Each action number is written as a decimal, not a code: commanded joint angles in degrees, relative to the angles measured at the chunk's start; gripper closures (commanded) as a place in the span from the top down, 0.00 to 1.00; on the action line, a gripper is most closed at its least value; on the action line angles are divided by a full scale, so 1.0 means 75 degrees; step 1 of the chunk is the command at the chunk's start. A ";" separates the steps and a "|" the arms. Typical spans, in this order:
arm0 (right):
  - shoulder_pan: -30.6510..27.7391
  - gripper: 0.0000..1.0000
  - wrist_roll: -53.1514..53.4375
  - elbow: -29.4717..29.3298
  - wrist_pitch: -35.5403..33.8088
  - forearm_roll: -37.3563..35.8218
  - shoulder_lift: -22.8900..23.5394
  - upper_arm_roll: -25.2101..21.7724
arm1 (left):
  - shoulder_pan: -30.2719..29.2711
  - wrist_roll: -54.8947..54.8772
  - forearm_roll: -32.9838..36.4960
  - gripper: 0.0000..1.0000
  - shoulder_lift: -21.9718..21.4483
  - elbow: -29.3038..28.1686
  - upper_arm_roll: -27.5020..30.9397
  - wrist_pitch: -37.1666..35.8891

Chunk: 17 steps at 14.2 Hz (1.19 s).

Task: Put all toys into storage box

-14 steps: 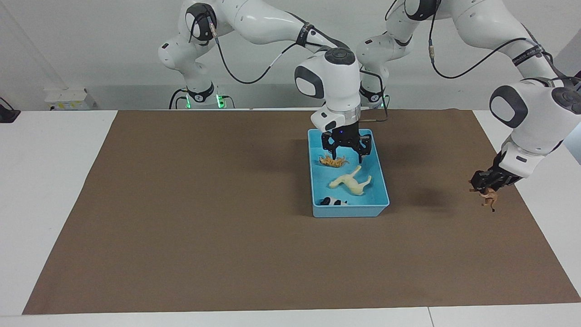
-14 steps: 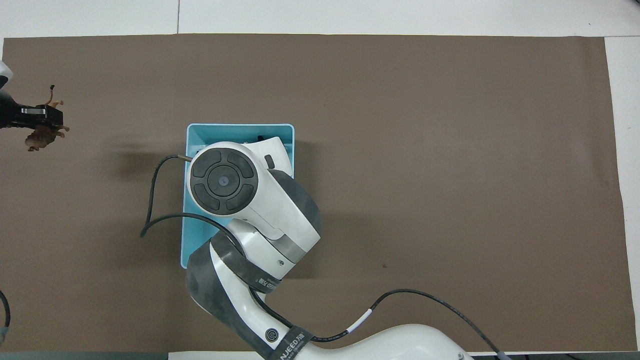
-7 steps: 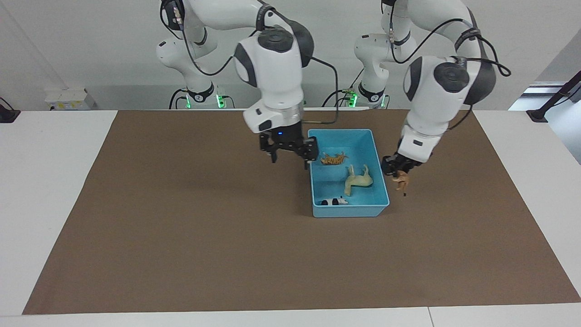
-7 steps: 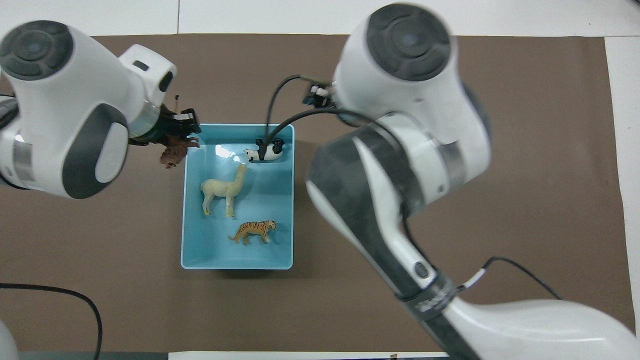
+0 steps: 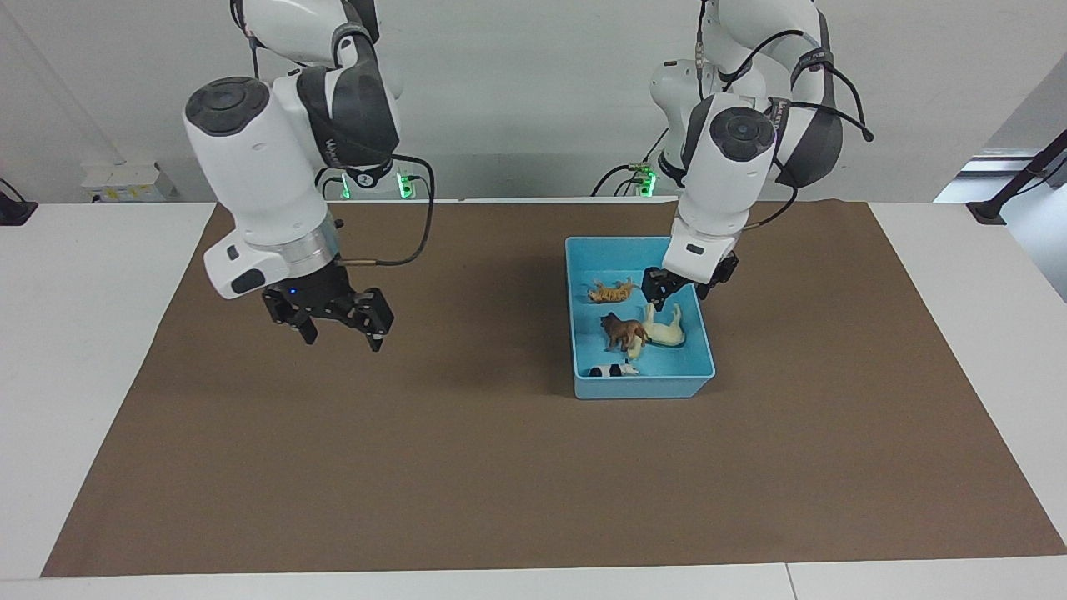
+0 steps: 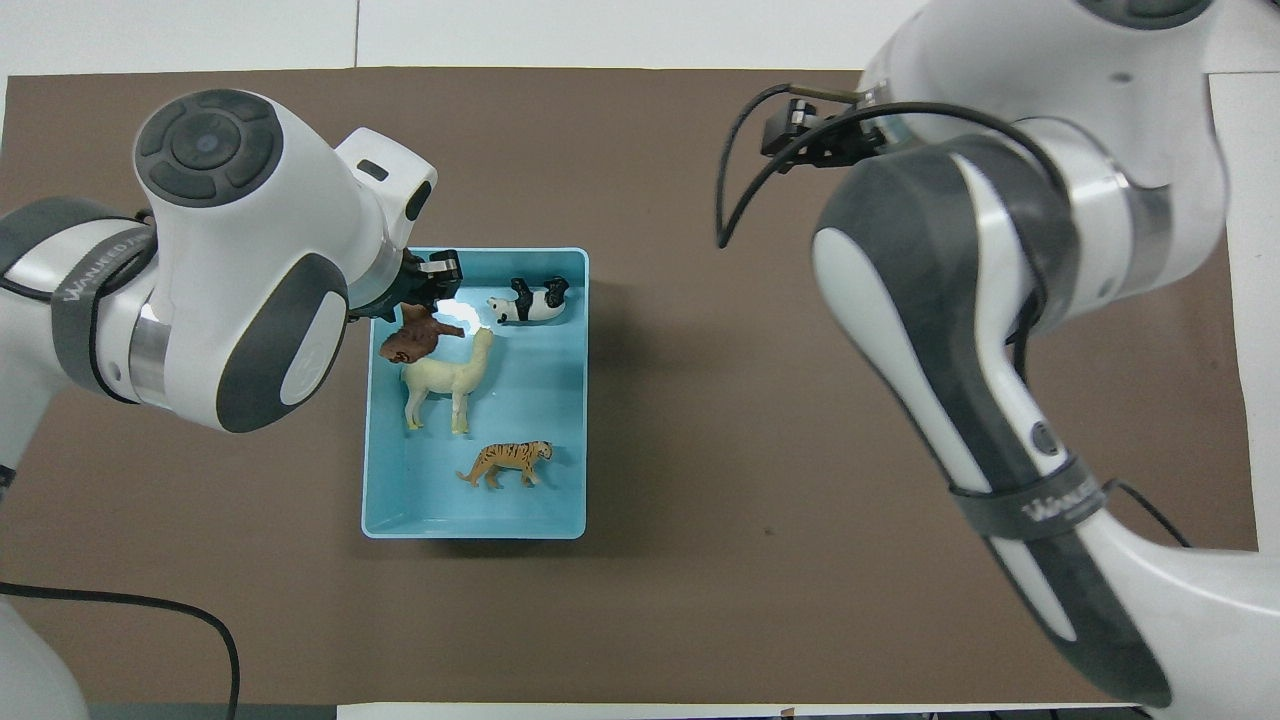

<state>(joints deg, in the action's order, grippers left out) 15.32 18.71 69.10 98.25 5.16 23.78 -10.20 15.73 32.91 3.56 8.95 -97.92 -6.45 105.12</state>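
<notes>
Four toys lie in the light blue storage box (image 5: 704, 354): striped tiger (image 5: 611, 292), cream llama (image 5: 663, 327), panda (image 5: 613, 370), brown lion (image 5: 623, 330). Left gripper (image 5: 679, 287) hangs over the box, fingers parted and empty. Right gripper (image 5: 333, 321), spread wide and empty, is over the brown mat (image 5: 467, 467).

Storage box (image 5: 704, 333) crowded w/ toys: lion (image 5: 623, 329), llama (image 5: 663, 327), panda (image 5: 613, 370), tiger (image 5: 611, 292). Left gripper (image 5: 667, 287) blocks one corner. Right gripper (image 5: 333, 315) over bare mat (image 5: 417, 458).
</notes>
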 commanded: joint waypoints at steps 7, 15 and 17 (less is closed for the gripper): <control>-0.1104 1.00 -0.1412 0.0511 -0.0374 -0.0160 -0.0310 0.0117 | -0.3033 -0.4362 0.0053 1.00 -0.1192 0.0095 0.0063 -0.0678; -0.1691 1.00 -0.3549 0.2452 -0.0303 -0.0477 -0.2332 0.0082 | -0.3140 -0.4002 -0.0393 1.00 -0.1216 0.0400 0.0086 -0.1395; -0.1772 1.00 -0.3584 0.3310 -0.0385 -0.0605 -0.3329 0.0082 | -0.3140 -0.4002 -0.0404 1.00 -0.1205 0.0435 0.0086 -0.1407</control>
<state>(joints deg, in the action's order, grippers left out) 2.69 -6.97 82.69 94.40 2.11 9.30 -10.29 -7.45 2.32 1.31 -0.20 -95.41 -5.70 95.84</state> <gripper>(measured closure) 0.000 0.000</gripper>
